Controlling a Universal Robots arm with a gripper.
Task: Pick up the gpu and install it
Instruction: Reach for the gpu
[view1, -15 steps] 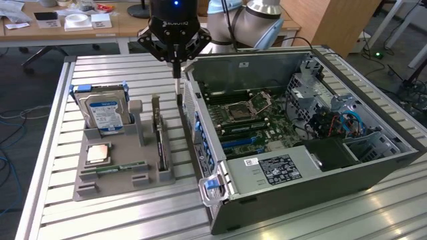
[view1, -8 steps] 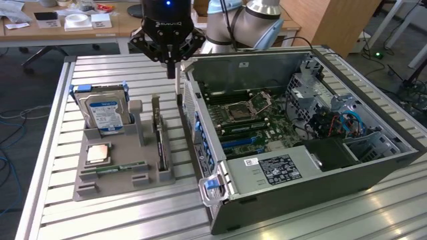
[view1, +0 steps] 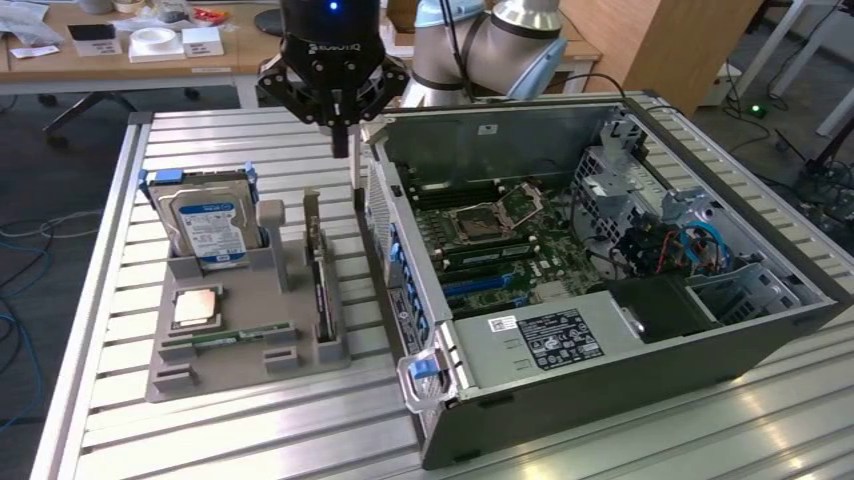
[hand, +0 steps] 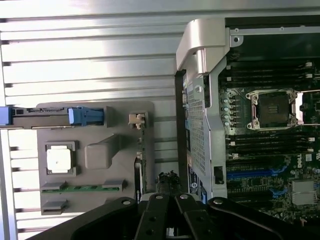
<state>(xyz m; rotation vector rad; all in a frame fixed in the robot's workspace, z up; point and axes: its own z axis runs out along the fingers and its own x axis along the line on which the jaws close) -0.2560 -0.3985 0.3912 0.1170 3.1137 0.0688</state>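
Observation:
The gpu stands on edge in a slot of the grey holder, a thin dark strip with its metal bracket at the far end. In the wrist view the gpu runs as a narrow strip toward my fingers. My gripper hangs above the table just to the right of the gpu, close to the open computer case. Its fingers are shut together with nothing between them. The gripper also appears in the wrist view as dark linkages over the holder's edge.
The holder also carries a silver hard drive with blue rails, a square processor and a green memory stick. The case lies open with its motherboard facing up. Its side wall stands close beside the gpu. Desks stand behind.

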